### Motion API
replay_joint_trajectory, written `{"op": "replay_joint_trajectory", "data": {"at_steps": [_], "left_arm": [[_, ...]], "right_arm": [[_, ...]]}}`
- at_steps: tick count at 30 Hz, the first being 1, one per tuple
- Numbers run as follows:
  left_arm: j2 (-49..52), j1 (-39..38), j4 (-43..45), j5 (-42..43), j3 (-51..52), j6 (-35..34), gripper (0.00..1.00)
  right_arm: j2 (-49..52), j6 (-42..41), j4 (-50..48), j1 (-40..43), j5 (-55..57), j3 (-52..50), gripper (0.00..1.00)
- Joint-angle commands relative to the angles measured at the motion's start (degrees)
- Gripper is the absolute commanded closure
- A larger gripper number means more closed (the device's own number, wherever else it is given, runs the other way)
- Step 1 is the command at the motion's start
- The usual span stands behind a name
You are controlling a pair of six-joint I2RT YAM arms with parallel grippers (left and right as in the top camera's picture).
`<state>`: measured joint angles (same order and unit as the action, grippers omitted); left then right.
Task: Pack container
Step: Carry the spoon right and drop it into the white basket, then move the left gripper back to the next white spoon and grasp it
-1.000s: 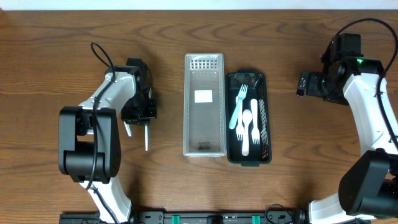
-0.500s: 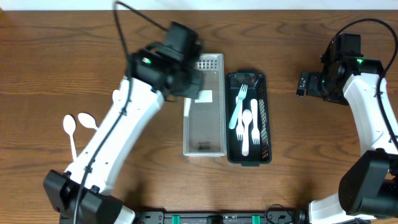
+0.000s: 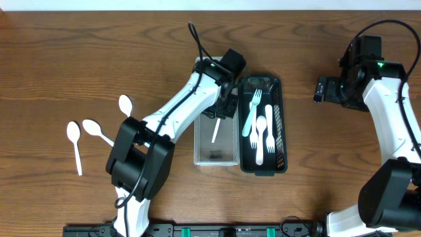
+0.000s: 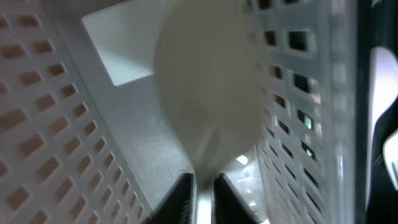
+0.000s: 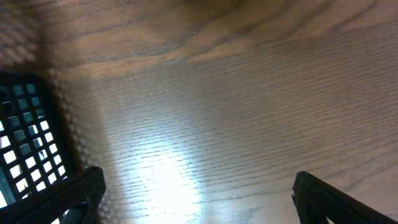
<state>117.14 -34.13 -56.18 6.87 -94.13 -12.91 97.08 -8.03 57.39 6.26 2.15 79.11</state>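
While it hangs over the clear tray (image 3: 198, 150), the left gripper (image 4: 203, 193) pinches a white spoon (image 3: 215, 130) by the neck

white spoon (image 4: 205, 81); clear perforated tray (image 3: 223, 148); black mesh tray (image 3: 279, 131); woodgrain table (image 3: 52, 52)

The spoon (image 4: 208, 93) is blurred in the left wrist view, its handle cut off at the bottom edge inside the left claw (image 4: 202, 202). From overhead, the left arm (image 3: 184, 105) hides the clear basket (image 3: 223, 150) at its upper end. The right claw (image 5: 199, 205) shows only cropped fingertips
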Motion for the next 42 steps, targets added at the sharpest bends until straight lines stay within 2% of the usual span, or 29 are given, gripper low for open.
{"op": "replay_joint_trajectory", "data": {"at_steps": [1, 3, 6, 11, 17, 23, 31, 42], "left_arm": [[-3.4, 0.5, -0.3, -0.8, -1.5, 2.6, 0.47], [-5.4, 0.6, -1.3, -3.3, -2.5, 3.3, 0.43], [-10.7, 1.6, -3.7, -9.4, -3.4, 3.3, 0.22], [-19.6, 8.8, -9.1, -12.9, -3.4, 3.2, 0.16], [-22.4, 24.5, -11.0, -11.0, -1.1, 3.2, 0.12], [-19.9, 35.7, -3.6, -5.7, 8.2, 3.2, 0.12], [-12.4, 39.4, 7.0, -5.5, 19.2, 3.5, 0.11], [-2.3, 39.4, 10.3, -5.5, 19.5, 3.8, 0.11]], "right_arm": [[-0.3, 0.9, 0.0, 0.5, 0.0, -0.1, 0.01], [-0.3, 0.9, 0.0, 0.5, 0.0, -0.1, 0.01], [-0.3, 0.9, 0.0, 0.5, 0.0, -0.1, 0.01], [-0.3, 1.1, 0.0, 0.5, 0.0, -0.1, 0.01], [-0.3, 1.1, 0.0, 0.5, 0.0, -0.1, 0.01], [-0.3, 1.1, 0.1, 0.5, 0.0, -0.1, 0.01], [-0.3, 1.1, 0.3, 0.5, 0.0, -0.1, 0.01], [-0.3, 1.5, 0.7, 0.5, 0.0, -0.1, 0.01]]}}
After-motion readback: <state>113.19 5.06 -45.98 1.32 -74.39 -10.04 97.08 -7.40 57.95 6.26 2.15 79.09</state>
